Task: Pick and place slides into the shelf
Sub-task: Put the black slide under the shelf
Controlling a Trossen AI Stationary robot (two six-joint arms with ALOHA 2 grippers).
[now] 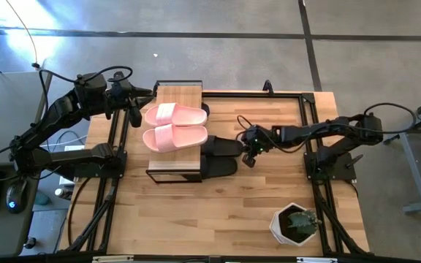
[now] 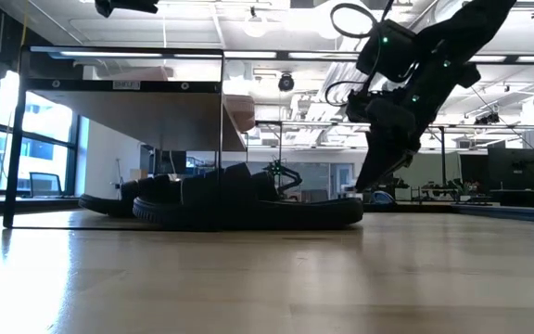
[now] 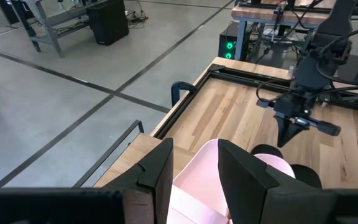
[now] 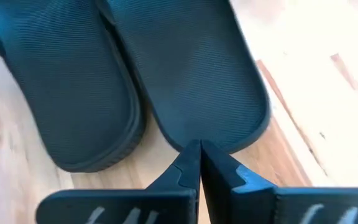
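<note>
Only the right wrist view shows the right gripper (image 4: pixel 199 163) jaws pressed together beside black slides (image 4: pixel 185 68).

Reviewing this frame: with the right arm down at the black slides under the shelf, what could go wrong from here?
1. The right gripper is shut, its tips at the heel edge of a black slide; a push may skew it against its neighbour.
2. The pink slides overhang the shelf top; a bump to the frame might shift them.
3. The left gripper hangs close above the pink slides.

Pale pink slides (image 1: pixel 174 126), matte black slides (image 1: pixel 221 155), and light wood shelf (image 1: pixel 179 93) top.
</note>
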